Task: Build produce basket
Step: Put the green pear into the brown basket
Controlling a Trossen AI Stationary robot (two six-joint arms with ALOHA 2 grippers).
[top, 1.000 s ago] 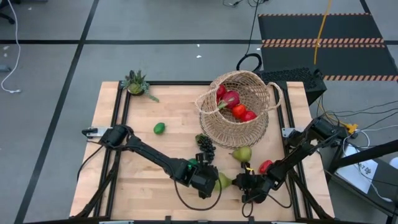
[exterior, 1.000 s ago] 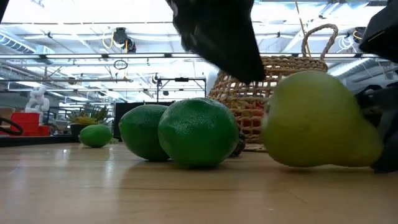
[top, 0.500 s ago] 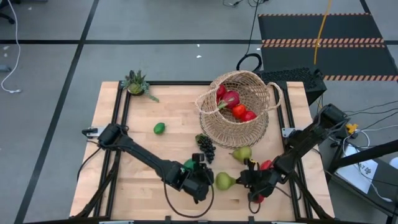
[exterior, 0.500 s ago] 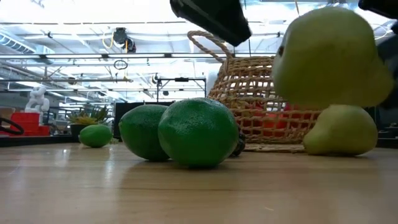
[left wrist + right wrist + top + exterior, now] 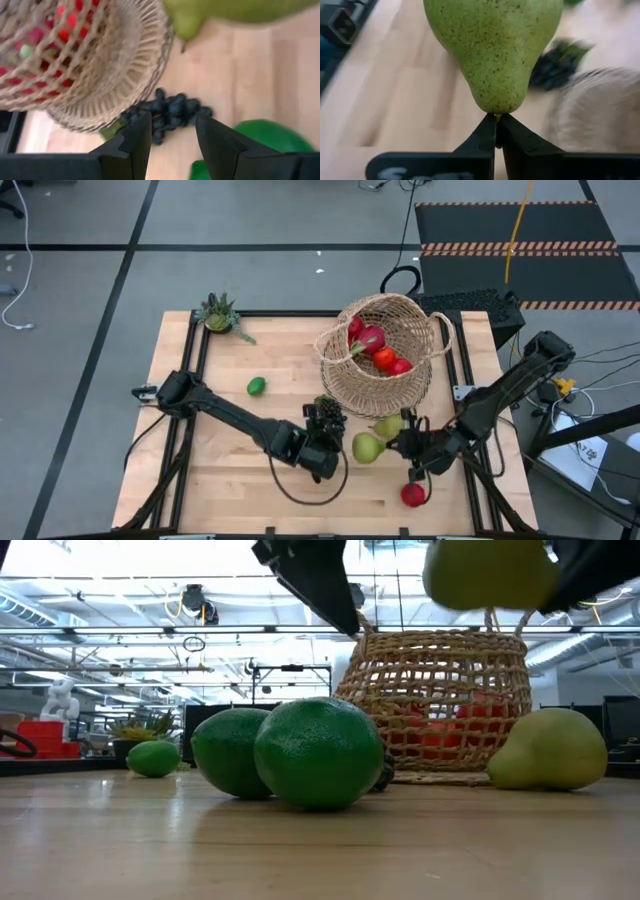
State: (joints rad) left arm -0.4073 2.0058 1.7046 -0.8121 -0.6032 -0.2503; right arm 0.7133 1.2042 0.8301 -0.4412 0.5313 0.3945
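The wicker basket (image 5: 385, 358) lies tipped on the far right part of the table, with red and pink produce inside. My right gripper (image 5: 393, 445) is shut on a yellow-green pear (image 5: 367, 448) in the air in front of the basket. A second pear (image 5: 389, 425) rests on the table beside it. My left gripper (image 5: 172, 131) stands open just short of the dark grapes (image 5: 170, 111), touching nothing. Two limes (image 5: 318, 752) lie under the left arm. Another lime (image 5: 256, 386) lies further left. My right gripper pinches the pear at its narrow stem end (image 5: 495, 111), only at the free ends of its two fingers (image 5: 485, 131). The fingers come slanting down from the table's right. The pear sticks out beyond them, lifted clear of the table (image 5: 488, 570).
A small spiky potted plant (image 5: 220, 315) stands at the far left corner. A red apple (image 5: 412, 495) lies near the front edge, under the right arm. The table's left half holds little besides the single lime.
My right gripper has risen, staying shut, and has carried the pear off the table and toward the basket. My left gripper has moved up and toward the far edge, closer to the grapes, its gap unchanged.
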